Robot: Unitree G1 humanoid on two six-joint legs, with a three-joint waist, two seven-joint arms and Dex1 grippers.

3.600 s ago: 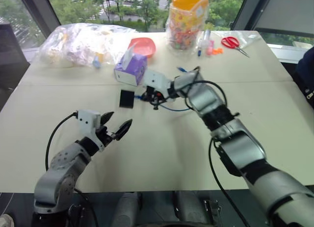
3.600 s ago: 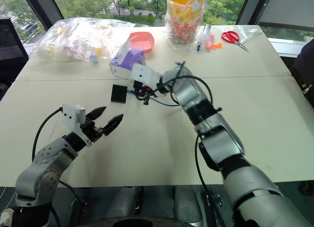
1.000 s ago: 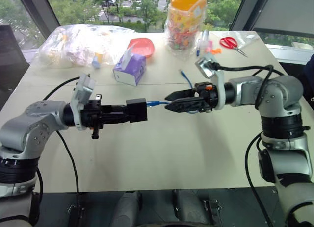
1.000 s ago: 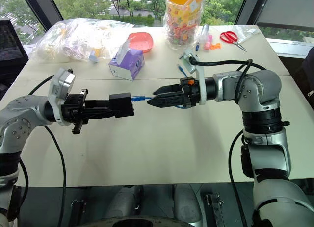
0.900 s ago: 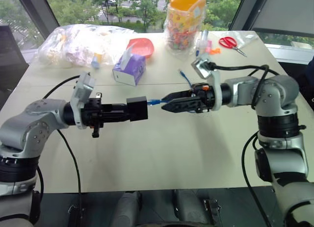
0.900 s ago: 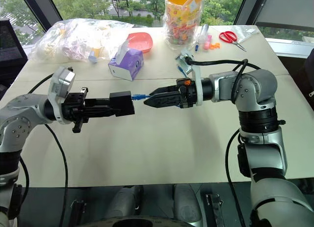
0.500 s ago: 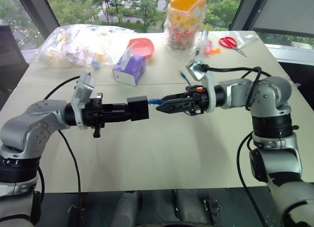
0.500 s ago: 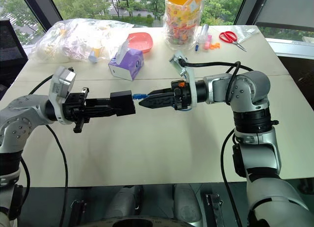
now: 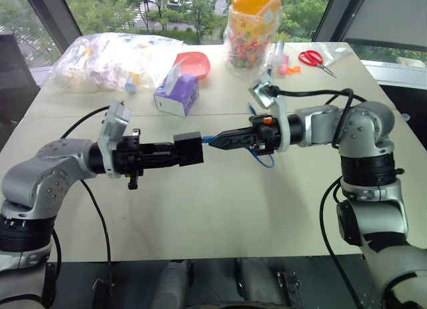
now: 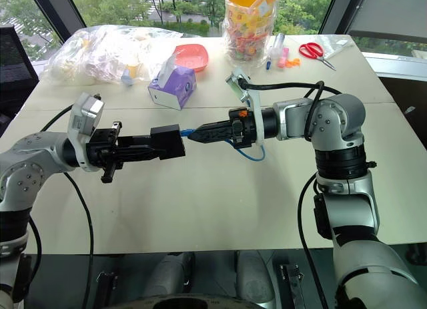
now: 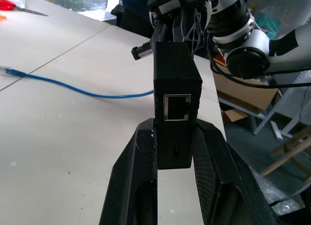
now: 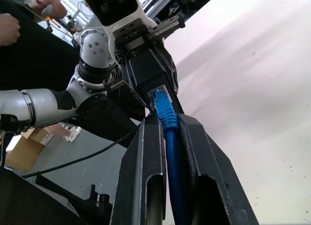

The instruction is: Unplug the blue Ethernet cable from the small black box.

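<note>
The right gripper (image 12: 167, 132) has closed its fingers around the blue Ethernet cable (image 12: 166, 111) just behind its plug, which is seated in the small black box (image 9: 189, 149). The left gripper (image 11: 176, 142) clamps that box above the table's (image 9: 220, 209) middle.

An office or lab: a white table (image 9: 220, 209) by large windows (image 9: 133, 5), scissors (image 9: 313, 57) and clutter.

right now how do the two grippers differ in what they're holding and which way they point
The left gripper is shut on the small black box and points toward the robot's right. The right gripper is shut on the blue Ethernet cable just behind its plug and points toward the robot's left. Both are held above the table, facing each other.
</note>
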